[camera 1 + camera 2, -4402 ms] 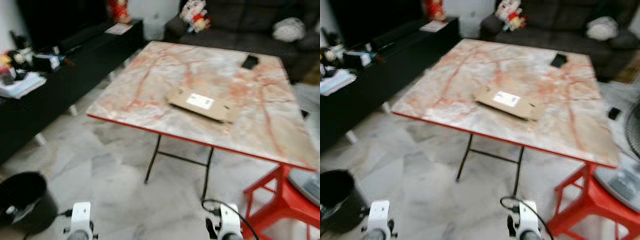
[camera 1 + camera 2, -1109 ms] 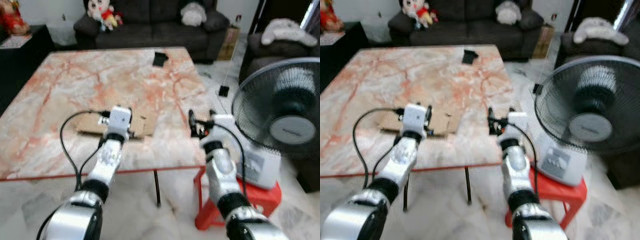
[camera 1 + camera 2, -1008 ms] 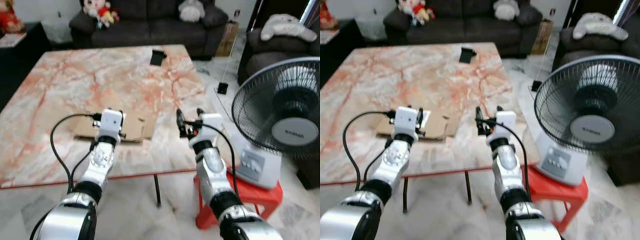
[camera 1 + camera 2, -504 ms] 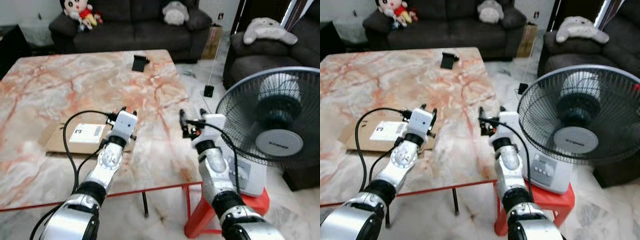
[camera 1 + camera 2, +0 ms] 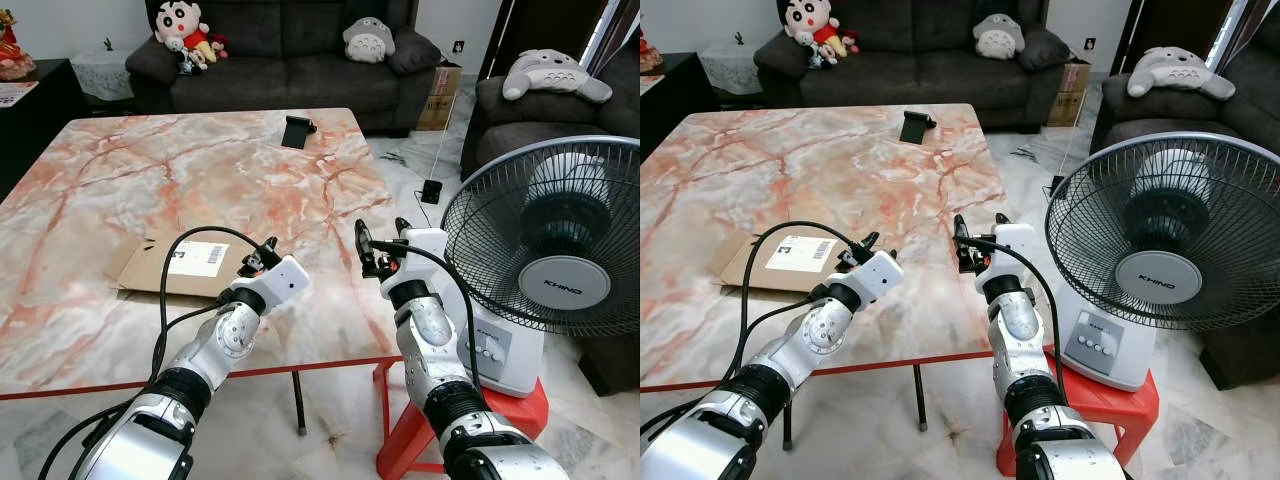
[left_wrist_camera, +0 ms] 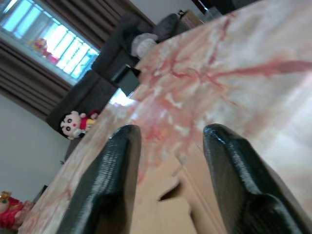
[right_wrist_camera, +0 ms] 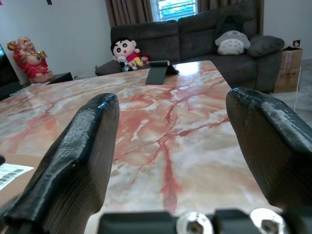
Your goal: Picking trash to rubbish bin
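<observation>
Flattened cardboard (image 5: 180, 264) with a white label lies flat on the marble bench (image 5: 120, 180), near the bench's front edge and well apart from its right edge. The left hand (image 5: 262, 256) hovers at the cardboard's right end, fingers (image 6: 117, 175) spread, the cardboard's notched edge visible between them in the left wrist view. The right hand (image 5: 378, 240) is held above the bench's right edge, well apart from the cardboard, its fingers (image 7: 73, 170) spread wide. Bare marble separates the two hands. A small black object (image 5: 294, 131) stands near the bench's far edge. Just beside the bench's right edge, a fan (image 5: 560, 250) rests on a red stool (image 5: 480, 420). A dark sofa (image 5: 280, 50) lies beyond the far edge.
</observation>
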{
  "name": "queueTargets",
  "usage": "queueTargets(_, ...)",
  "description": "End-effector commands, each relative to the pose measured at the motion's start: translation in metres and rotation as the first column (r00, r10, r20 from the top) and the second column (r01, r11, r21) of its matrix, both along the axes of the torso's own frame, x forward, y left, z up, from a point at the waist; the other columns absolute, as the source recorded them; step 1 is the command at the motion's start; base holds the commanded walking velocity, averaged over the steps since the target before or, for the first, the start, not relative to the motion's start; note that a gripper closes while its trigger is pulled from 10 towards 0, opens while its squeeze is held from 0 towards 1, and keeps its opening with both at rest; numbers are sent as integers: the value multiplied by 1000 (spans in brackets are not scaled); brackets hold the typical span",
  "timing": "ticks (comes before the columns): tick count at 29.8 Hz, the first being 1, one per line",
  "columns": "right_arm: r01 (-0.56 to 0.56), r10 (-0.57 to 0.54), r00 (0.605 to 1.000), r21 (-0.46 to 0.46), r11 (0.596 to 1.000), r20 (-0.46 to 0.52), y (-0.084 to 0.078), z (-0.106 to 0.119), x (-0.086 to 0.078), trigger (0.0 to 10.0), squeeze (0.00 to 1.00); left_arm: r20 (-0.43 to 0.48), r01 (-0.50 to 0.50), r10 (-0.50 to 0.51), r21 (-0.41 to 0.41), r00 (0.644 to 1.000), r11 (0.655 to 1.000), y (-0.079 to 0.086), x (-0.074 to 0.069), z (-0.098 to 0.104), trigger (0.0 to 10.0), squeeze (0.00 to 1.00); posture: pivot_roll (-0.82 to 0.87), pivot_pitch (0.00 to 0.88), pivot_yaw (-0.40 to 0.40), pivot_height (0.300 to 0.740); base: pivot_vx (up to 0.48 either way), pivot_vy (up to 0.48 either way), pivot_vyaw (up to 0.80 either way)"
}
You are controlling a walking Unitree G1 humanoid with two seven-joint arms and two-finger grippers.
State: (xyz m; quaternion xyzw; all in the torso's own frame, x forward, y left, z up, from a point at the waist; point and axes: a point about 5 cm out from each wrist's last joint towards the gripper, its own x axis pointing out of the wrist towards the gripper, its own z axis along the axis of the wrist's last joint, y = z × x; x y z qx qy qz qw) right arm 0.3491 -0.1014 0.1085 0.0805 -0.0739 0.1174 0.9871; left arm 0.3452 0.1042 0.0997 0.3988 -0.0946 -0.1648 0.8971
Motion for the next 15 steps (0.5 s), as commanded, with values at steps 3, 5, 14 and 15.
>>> queueTargets(3, -26, 26, 1000, -4, 1000, -10, 5, 1, 1, 10000, 0, -26, -3, 4, 44, 1000, 999, 0, -2, -5, 10000, 0, -50, 3, -20, 740, 0, 0, 0)
queueTargets(5, -28, 28, 999, -8, 1000, -17, 6, 0, 1, 10000, 0, -31, -56, 56, 25, 998, 998, 6, 1, -5, 10000, 0, -52, 4, -20, 740, 0, 0, 0)
queueTargets(14, -46, 46, 999, -16, 999, -28, 9, -1, 1, 10000, 0, -139, -465, 448, -133, 883, 875, 83, 24, 11, 10000, 0, -52, 3, -19, 740, 0, 0, 0)
queueTargets(15, -46, 46, 999, -16, 999, -28, 9, -1, 1, 10000, 0, -139, -465, 448, -133, 883, 875, 83, 24, 11, 10000, 0, -52, 3, -19, 740, 0, 0, 0)
